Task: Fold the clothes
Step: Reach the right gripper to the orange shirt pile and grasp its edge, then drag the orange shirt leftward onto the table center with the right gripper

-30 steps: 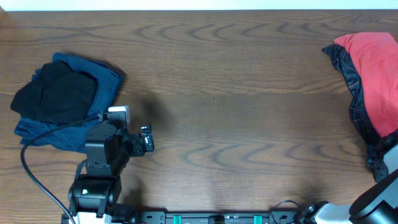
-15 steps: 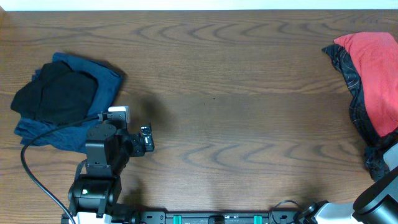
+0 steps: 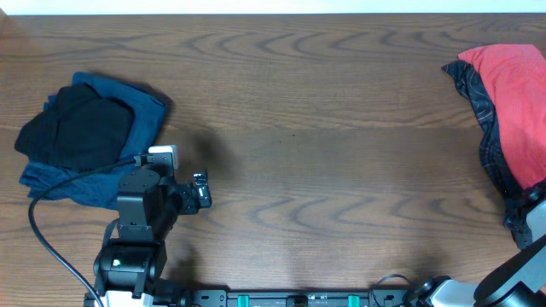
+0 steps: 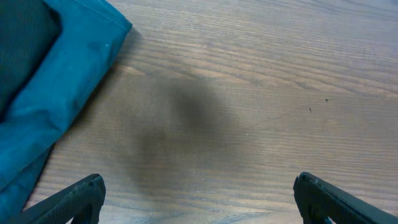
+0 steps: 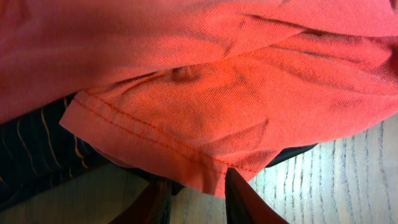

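Note:
A coral-red T-shirt [image 3: 516,102] lies on a dark plaid piece [image 3: 482,111] at the table's far right edge. My right gripper [image 5: 198,193] is closing on the red shirt's hem corner [image 5: 205,93], with the plaid cloth [image 5: 37,149] under it to the left. Only part of the right arm [image 3: 533,226] shows overhead. At the far left, a black piece [image 3: 72,128] lies on a crumpled blue garment [image 3: 141,119]. My left gripper [image 3: 201,189] is open and empty high over bare wood [image 4: 199,186], just right of the blue garment [image 4: 62,68].
The wooden table [image 3: 324,145] stretches bare between the two piles. A black cable [image 3: 51,239] loops by the left arm's base. The table's front edge carries the arm mounts [image 3: 290,298].
The right arm at the lower right edge has shifted slightly, and the lower end of the plaid cloth has moved with it. The left arm has not moved.

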Motion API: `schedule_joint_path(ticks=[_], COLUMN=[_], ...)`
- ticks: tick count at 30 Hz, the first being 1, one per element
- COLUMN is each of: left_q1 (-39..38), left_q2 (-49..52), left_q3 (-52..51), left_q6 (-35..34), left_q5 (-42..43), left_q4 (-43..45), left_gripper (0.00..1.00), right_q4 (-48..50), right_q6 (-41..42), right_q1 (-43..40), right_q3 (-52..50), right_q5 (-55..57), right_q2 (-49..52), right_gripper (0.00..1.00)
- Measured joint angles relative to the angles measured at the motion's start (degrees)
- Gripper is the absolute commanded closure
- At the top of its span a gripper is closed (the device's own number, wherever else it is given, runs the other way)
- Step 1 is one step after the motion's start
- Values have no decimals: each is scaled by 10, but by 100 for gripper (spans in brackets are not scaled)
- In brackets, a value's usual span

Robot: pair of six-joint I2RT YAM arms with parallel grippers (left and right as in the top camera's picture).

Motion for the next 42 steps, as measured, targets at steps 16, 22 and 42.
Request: schedule_joint_path(ticks=[16,22,42], left_q1=[0,0,0], left_q2=[0,0,0], left_q3=[0,0,0], left_q6=[0,0,0], left_q5=[0,0,0], left_q4=[0,0,0], left_gripper=[2,2,2], right_q4=[-3,-17,-154], right_q6=[-2,-23,-275], right_q1=[0,0,458], right_q3=[0,6,260], right_q5=[0,-28,-215], right_q2=[0,-4,-133], right_gripper=[99,99,99])
